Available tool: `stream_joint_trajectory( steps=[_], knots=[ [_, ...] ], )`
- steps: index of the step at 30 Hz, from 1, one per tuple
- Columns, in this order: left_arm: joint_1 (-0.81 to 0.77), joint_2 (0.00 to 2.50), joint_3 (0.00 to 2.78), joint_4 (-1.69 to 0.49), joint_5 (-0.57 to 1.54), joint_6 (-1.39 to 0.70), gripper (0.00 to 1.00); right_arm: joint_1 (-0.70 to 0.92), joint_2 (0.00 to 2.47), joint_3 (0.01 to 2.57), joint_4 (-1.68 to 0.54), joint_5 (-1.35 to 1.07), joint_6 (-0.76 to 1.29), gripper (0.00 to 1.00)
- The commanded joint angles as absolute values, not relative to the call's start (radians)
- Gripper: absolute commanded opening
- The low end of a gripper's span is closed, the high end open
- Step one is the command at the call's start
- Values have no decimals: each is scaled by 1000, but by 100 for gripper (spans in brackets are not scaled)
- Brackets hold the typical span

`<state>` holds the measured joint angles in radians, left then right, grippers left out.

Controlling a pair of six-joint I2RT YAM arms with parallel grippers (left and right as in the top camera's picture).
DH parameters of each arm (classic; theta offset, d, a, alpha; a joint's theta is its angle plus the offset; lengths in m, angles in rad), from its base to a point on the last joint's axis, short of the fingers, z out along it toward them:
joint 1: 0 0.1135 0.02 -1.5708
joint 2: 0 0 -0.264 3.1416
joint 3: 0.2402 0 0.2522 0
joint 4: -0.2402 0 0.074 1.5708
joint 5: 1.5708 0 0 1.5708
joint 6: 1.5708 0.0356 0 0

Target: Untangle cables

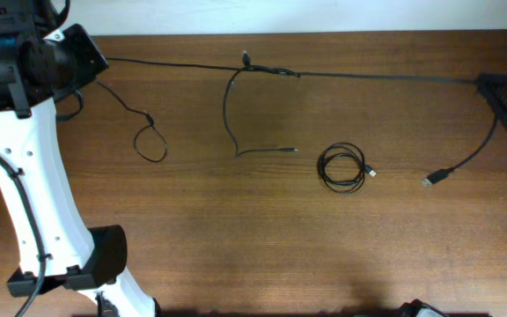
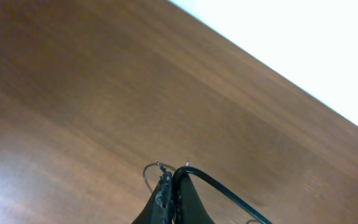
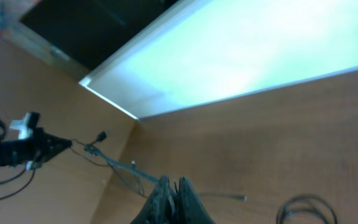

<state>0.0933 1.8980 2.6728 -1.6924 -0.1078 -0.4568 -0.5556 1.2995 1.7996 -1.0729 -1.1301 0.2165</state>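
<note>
One coiled cable lies on a wooden table [image 1: 236, 246] and the others are held up above it, mostly in its far half. The left gripper [image 1: 102, 60] at the far left and the right gripper [image 1: 487, 84] at the far right are both closed, each pinching the long cable [image 1: 377, 77], which is stretched almost straight between them. In the left wrist view the fingers [image 2: 165, 196] are pressed together with the thin black cord coming out between them. In the right wrist view the jaws of the right gripper [image 3: 171, 185] are also together, and the cord runs from them toward the left arm. Near the middle of the stretched line is a small knot [image 1: 267, 69]. From it a second cord [image 1: 227, 114] hangs toward the near side, bends, and ends in a thin plug [image 1: 292, 151]. A coil [image 1: 324, 165] lies apart from it on the right. A small loop [image 1: 148, 121] hangs near the left arm. From the right gripper a tail [image 1: 469, 158] curves to a silvery plug [image 1: 429, 180].
</note>
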Motion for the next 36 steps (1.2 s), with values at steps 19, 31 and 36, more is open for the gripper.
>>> stream_joint_trajectory(
  steps=[19,31,36],
  knots=[
    [133,1884,2389,-1504,585,23,0,-589,1269,1814,-1018,-1070,391,5],
    [44,1856,2389,-1632,1317,588,0,-390,1310,1805,-1124,-1033,187,45],
    [-79,1842,2390,-1643,1295,566,0,-220,1379,1805,-1153,-899,186,50]
  ],
)
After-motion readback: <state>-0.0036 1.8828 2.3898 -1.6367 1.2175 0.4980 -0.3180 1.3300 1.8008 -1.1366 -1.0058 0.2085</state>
